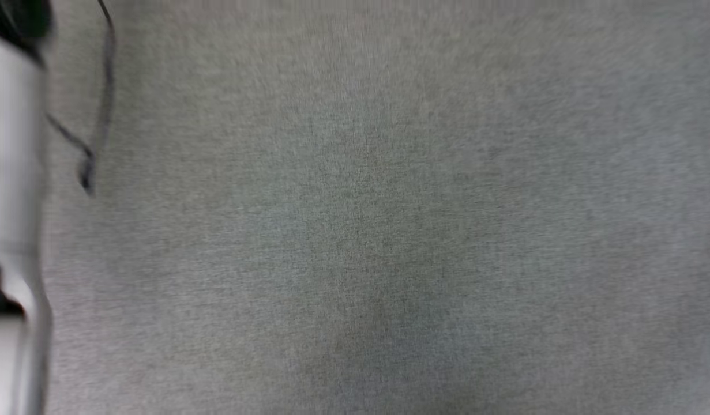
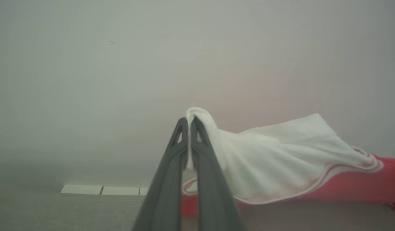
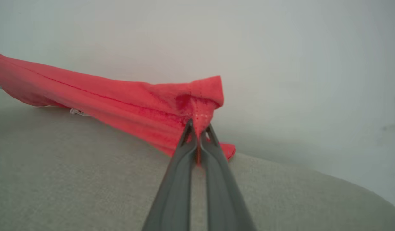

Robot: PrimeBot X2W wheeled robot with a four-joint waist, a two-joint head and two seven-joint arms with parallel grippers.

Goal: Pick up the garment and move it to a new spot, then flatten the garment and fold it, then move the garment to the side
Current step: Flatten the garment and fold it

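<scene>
**Item 1. Red jersey T-shirt (image 2: 351, 184) with white short sleeves and red-white striped sleeve trim.** It is held at two places, one by each gripper. The body is bunched into a long red band. Its lower folds hang clear of the surface under the right gripper. Under the left gripper they lie on or just above the surface; which of the two cannot be told.

**Item 2. Left gripper (image 2: 188, 121), two long dark fingers.** The fingers are pinched together on a fold of the white sleeve (image 2: 280, 150) at their tips. The sleeve spreads away to the right of the fingers, and the red body lies beyond and beneath it.

**Item 3. Right gripper (image 3: 199, 130), two long dark fingers.** The fingers are clamped on a puckered red corner of the shirt. The cloth runs from the tips away to the left, and a small red flap hangs just behind them.

**Item 4. Grey woven fabric surface (image 3: 72, 179).** It lies below both grippers.

**Item 5. Cream rectangular blocks (image 2: 101, 190).** They form a row low to the left of the left fingers, in the distance.

**Item 6. Pale arm segment (image 1: 11, 173) and thin dark cable (image 1: 104, 98).** Both are blurred, at the left edge of the head view.
</scene>
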